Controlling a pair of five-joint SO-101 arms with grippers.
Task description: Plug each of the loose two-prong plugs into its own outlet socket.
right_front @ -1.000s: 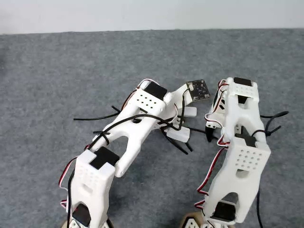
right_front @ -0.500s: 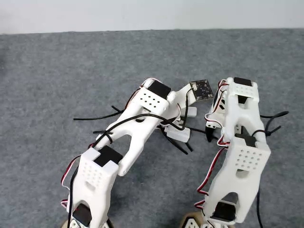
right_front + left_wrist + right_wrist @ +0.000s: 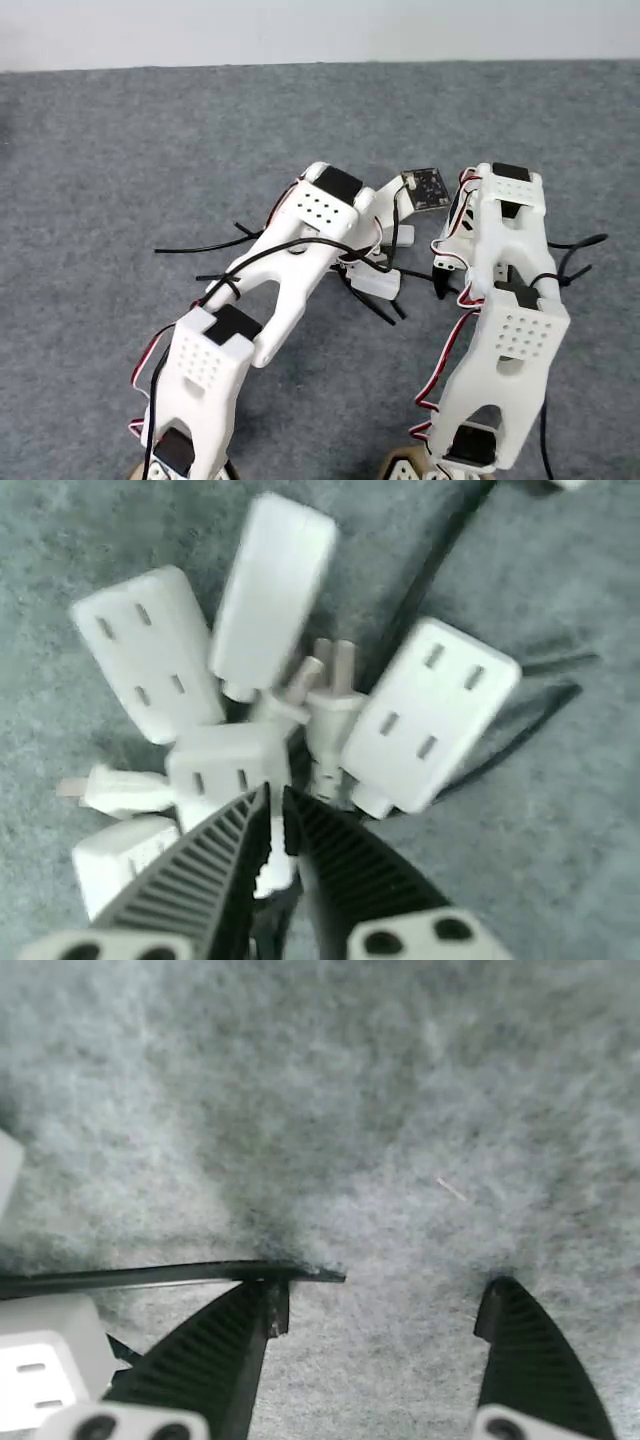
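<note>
The grey table cover (image 3: pixel 120 150) looked like rough, matt, felt-like cloth with a fuzzy nap. The white rectangular outlet socket blocks (image 3: pixel 430 715) and the white two-prong plugs (image 3: pixel 325 725) were smooth, faintly glossy plastic, with prongs (image 3: pixel 340 665) of dull bare metal. The right gripper (image 3: pixel 385 1305) had matt black plastic fingers (image 3: pixel 200 1350) with ribbed faces, and the thin black cable (image 3: pixel 150 1277) looked smooth and rubbery.

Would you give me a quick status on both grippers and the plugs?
Left gripper shut, above the heaped sockets. Right gripper open over bare carpet. Three plugs loose, prongs bare. Black cable beside right gripper.
</note>
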